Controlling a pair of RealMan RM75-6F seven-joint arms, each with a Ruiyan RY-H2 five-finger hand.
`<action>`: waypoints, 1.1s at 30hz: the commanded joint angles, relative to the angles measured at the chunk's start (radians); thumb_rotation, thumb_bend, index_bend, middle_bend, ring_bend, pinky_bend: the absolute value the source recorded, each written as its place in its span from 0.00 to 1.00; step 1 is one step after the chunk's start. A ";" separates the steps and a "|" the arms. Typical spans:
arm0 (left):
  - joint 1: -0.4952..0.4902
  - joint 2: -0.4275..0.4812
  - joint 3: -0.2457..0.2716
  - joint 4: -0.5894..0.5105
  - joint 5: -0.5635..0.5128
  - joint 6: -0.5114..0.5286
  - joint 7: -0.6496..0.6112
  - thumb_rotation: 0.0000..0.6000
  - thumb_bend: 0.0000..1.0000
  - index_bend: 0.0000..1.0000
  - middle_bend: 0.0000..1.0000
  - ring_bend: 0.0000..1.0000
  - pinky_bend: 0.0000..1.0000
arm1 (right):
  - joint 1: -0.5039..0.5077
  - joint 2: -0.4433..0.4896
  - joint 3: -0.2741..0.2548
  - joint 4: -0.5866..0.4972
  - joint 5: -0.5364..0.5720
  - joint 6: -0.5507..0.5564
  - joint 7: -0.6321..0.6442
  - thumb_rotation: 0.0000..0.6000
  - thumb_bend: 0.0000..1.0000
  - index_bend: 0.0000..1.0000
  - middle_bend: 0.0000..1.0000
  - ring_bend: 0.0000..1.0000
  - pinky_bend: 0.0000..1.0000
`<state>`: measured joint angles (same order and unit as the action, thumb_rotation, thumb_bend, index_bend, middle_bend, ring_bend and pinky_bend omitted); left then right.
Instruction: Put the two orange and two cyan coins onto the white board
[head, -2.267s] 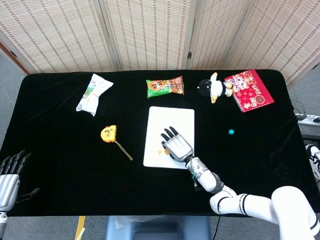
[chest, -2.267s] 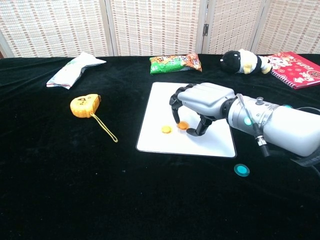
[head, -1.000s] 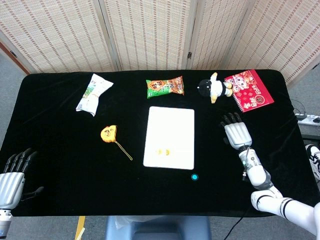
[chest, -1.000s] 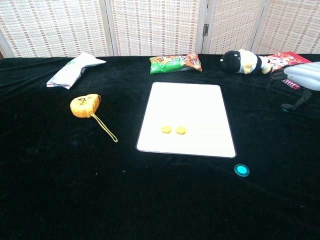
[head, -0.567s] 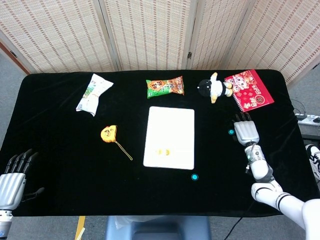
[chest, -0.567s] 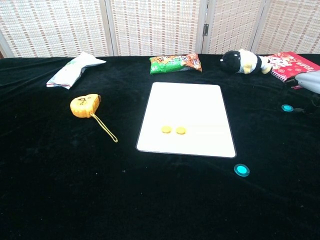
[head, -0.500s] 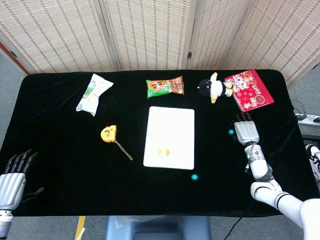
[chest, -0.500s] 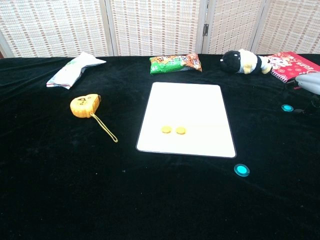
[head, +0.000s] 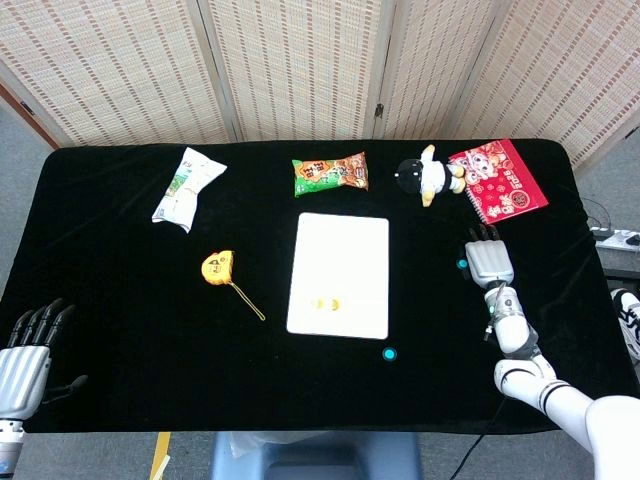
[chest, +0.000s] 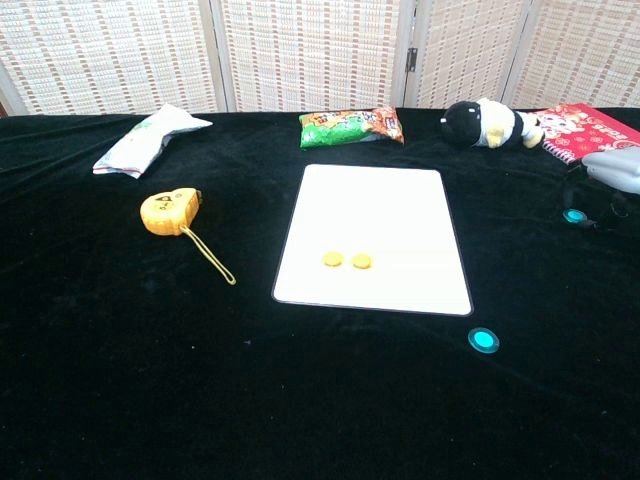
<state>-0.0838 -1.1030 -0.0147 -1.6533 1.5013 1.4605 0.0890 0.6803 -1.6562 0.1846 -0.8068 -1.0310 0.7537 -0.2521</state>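
The white board (head: 338, 262) (chest: 375, 215) lies mid-table with two orange coins (head: 326, 303) (chest: 346, 260) side by side near its front edge. One cyan coin (head: 388, 354) (chest: 484, 340) sits on the black cloth just off the board's front right corner. The other cyan coin (head: 462, 264) (chest: 573, 215) lies further right. My right hand (head: 489, 261) (chest: 611, 176) hovers right beside this coin, its dark fingers reaching down around it and holding nothing. My left hand (head: 22, 356) hovers over the table's front left corner with fingers spread and empty.
A yellow tape measure (head: 218, 266) (chest: 170, 210) lies left of the board. Along the back are a white packet (head: 186, 186), a green snack bag (head: 331, 173) (chest: 352, 126), a plush toy (head: 428, 177) (chest: 486, 122) and a red notebook (head: 497, 179).
My right hand left the second orange coin on the board and swung right to the far cyan coin. Its fingers are now down around that coin.
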 joint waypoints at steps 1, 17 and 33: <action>0.000 0.000 0.000 0.001 -0.001 -0.001 0.000 1.00 0.07 0.00 0.00 0.06 0.00 | 0.000 -0.004 0.003 0.005 0.001 -0.002 -0.003 1.00 0.30 0.42 0.12 0.00 0.00; -0.002 0.001 0.000 0.001 -0.007 -0.007 0.001 1.00 0.07 0.00 0.00 0.06 0.00 | 0.000 -0.019 0.016 0.020 -0.025 -0.002 0.021 1.00 0.30 0.43 0.13 0.00 0.00; -0.003 0.005 -0.002 0.000 -0.001 0.000 -0.005 1.00 0.07 0.00 0.00 0.06 0.00 | 0.036 0.089 0.030 -0.340 -0.137 0.114 -0.038 1.00 0.30 0.44 0.14 0.00 0.00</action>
<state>-0.0866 -1.0982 -0.0171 -1.6531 1.4997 1.4608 0.0847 0.6920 -1.5825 0.2080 -1.0810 -1.1492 0.8562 -0.2525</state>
